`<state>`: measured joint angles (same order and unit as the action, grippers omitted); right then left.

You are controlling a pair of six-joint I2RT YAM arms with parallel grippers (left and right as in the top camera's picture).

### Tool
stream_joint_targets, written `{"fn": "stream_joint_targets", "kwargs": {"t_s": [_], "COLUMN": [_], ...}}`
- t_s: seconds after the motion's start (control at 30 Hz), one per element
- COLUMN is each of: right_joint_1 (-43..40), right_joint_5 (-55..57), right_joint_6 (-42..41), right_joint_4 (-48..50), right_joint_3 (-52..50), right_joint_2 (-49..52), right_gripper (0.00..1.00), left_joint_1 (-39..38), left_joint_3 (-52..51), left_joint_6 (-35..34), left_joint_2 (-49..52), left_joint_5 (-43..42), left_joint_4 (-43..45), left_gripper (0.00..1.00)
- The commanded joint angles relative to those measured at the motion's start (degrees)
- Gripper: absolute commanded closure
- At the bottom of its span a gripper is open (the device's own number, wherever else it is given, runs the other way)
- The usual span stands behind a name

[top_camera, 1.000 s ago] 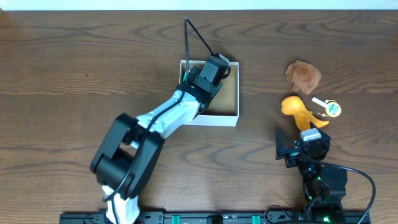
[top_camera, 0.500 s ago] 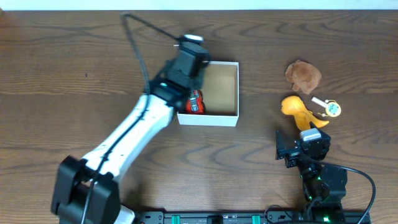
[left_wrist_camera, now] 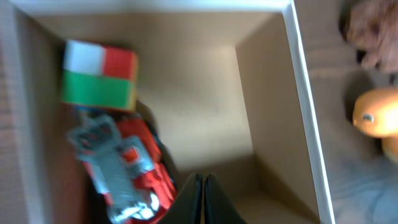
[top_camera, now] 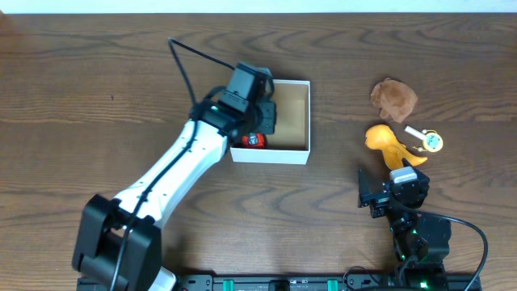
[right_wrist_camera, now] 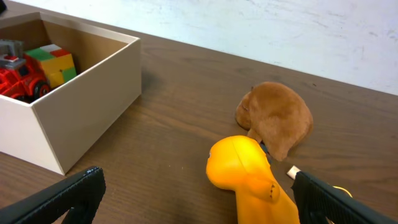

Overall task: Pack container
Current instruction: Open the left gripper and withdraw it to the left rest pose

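Note:
The container (top_camera: 271, 155) is a square white-walled box with a tan inside, at the table's middle. A red toy truck (top_camera: 255, 141) lies in its near-left part, and it shows in the left wrist view (left_wrist_camera: 127, 165) next to a red, white and green block (left_wrist_camera: 99, 74). My left gripper (top_camera: 262, 115) hangs over the box's left half, its fingers (left_wrist_camera: 203, 179) shut and empty above the box floor (left_wrist_camera: 205, 93). My right gripper (top_camera: 386, 187) is open and empty, just short of an orange toy (top_camera: 386, 143). In the right wrist view the orange toy (right_wrist_camera: 249, 171) lies between the spread fingers (right_wrist_camera: 199, 205).
A brown plush toy (top_camera: 393, 98) lies at the far right, beyond the orange toy. A small white and yellow item (top_camera: 428, 140) lies right of the orange toy. The box wall (right_wrist_camera: 81, 112) stands left of my right gripper.
The left arm swung left and then back over the box's left half. The red truck, hidden under the gripper a second ago, now lies in the box. The right arm has not moved.

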<state>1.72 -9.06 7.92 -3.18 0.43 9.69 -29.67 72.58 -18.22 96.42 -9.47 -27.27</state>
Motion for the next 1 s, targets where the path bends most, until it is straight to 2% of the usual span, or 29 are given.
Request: {"fn": "stream_joint_targets", "kwargs": {"t_s": [0.0,0.23,0.63,0.97], "right_joint_1": [-0.68,-0.68,-0.68,-0.68], "right_joint_5": [-0.37,-0.37,-0.37,-0.37], "right_joint_6": [-0.61,-0.61,-0.61,-0.61], "right_joint_4": [-0.20,-0.20,-0.20,-0.17], "right_joint_3": [-0.11,-0.11,-0.11,-0.11], "right_joint_2": [-0.31,-0.31,-0.31,-0.31], "right_gripper": [0.01,0.01,0.01,0.01], "left_joint_1": [-1.77,-5.05,-5.40,-5.40], "left_joint_3": [1.09,1.01,0.94,0.94], "left_joint_6": [-0.52,-0.50,-0.48,1.03], "left_joint_2": [1.36,4.13,10.23,10.25], "left_joint_5": [1.60,9.03,14.36,17.92], "left_joint_4": [-1.53,-4.76,-1.14,-4.46], "left_gripper": [0.94,0.94,0.94,0.94]}}
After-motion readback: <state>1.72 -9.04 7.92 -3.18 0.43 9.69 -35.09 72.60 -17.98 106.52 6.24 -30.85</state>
